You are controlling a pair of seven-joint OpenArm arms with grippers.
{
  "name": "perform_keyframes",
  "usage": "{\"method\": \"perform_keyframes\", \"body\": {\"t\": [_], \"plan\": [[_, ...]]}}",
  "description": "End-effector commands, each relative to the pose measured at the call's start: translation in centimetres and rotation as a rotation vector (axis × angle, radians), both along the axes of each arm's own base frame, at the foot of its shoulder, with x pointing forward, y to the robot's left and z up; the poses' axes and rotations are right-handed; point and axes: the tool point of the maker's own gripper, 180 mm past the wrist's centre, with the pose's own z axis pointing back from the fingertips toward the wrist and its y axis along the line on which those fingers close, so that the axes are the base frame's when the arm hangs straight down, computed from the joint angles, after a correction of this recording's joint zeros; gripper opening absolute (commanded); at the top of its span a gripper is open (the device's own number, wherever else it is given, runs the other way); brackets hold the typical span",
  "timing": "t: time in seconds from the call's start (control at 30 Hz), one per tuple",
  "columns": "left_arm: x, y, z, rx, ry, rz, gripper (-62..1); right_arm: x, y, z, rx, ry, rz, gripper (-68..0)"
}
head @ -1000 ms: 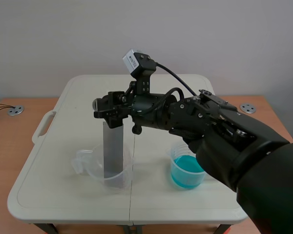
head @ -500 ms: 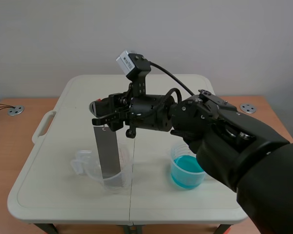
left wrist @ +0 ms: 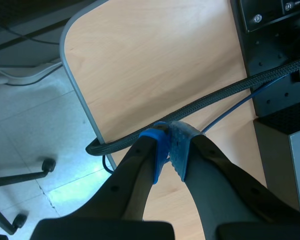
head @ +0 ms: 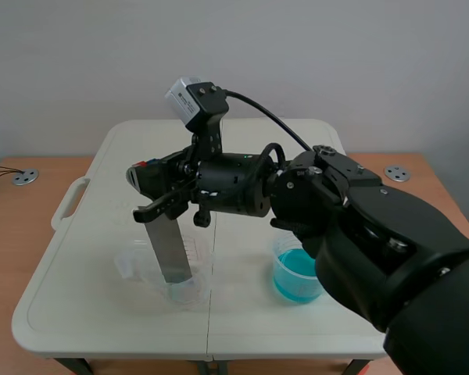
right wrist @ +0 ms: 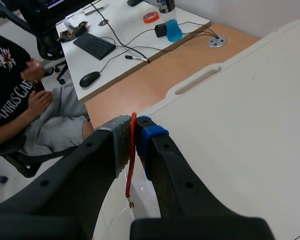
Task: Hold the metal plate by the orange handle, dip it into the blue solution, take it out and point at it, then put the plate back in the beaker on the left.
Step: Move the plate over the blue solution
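Right gripper (head: 150,194), clenched on orange handle (right wrist: 132,155), has lifted metal plate (head: 172,250), tip still in beaker (head: 137,262) by table's (head: 78,301) front edge; dip outstanding; left gripper (left wrist: 168,146) closed empty.

R arm (head: 359,226) spans table (head: 102,312) mid, plate (head: 168,246) tilted in L beaker (head: 204,270), gap to blue beaker (head: 298,273)

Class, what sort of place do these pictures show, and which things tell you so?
Probably a robot lab in an office: a beaker of blue liquid on a white table, a desk with keyboard and mouse, a person seated nearby.
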Motion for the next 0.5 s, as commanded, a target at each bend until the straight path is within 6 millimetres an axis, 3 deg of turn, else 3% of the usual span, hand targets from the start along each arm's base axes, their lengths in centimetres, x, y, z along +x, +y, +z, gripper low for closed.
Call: {"method": "perform_keyframes", "body": {"t": [0.0, 0.47], "plan": [[-0.1, -0.2, 0.2, -0.01, -0.005, 0.003, -59.3, 0.1, 0.7, 2.4, 0.043, -0.062, 0.013, -66.2], [-0.1, -0.2, 0.2, -0.01, -0.005, 0.003, -59.3, -2.4, 0.7, 6.7, 0.038, -0.242, 0.04, -66.2]]}}
